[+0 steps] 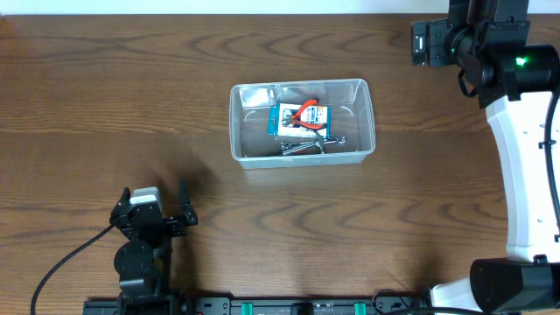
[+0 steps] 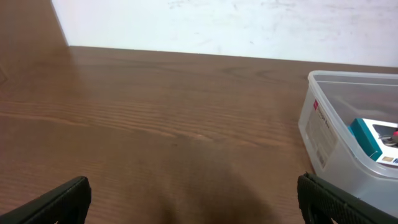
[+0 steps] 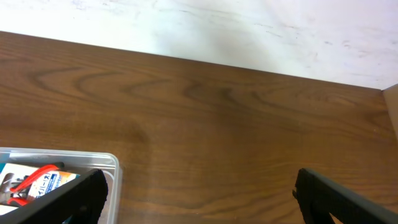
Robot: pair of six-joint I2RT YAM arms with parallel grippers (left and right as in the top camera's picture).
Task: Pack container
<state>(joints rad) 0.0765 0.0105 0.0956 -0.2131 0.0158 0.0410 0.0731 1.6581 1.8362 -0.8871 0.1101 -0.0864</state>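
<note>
L claw [image 2: 193, 190] released, container [image 2: 323, 124] ahead-right, apart | R claw [image 3: 196, 186] released, container ahead-left, apart

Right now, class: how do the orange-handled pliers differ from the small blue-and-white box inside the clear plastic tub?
The orange-handled pliers are slim with curved handles; the small blue-and-white box is flat and rectangular. The pliers appear to lie on top; the box is underneath. Both sit inside the clear plastic tub.

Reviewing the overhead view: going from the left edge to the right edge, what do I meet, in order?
left claw → container → right claw
</note>
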